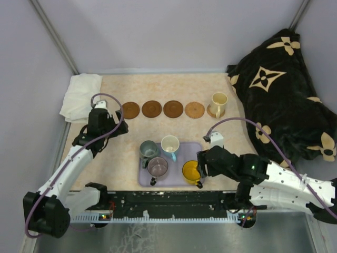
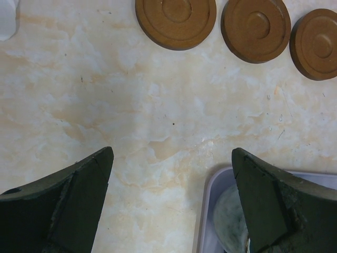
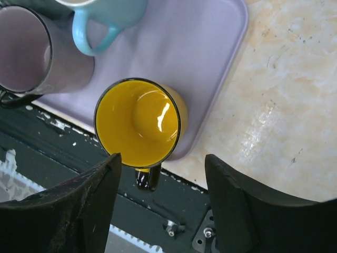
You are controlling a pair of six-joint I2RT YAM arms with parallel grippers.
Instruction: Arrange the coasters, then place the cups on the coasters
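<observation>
The coasters (image 1: 151, 109) lay in a row on the table (image 2: 131, 105), ahead of the left gripper (image 2: 171, 158) and beyond its fingertips. Four were bare on top. The fifth coaster (image 1: 211, 113), farthest toward that gripper's right, carried the cream cup (image 1: 218, 101). The left gripper hung over bare tabletop with its jaws spread wide and nothing between them. Beside its right finger sat a corner of the lavender tray (image 2: 202, 211), with the grey-green cup (image 2: 229, 221) just inside it.

The right gripper (image 3: 160, 161) hovered low at the near edge of the tray, its jaws apart and gripping nothing. The yellow-orange cup (image 3: 138, 121) stood upright on the tray just ahead of its fingertips, its dark handle pointing back into the gap between them. I could not tell whether either finger touched the cup. Farther ahead and to this gripper's left stood the mauve cup (image 3: 31, 52) and the white cup (image 3: 97, 26) with a light blue handle, both on the tray.
</observation>
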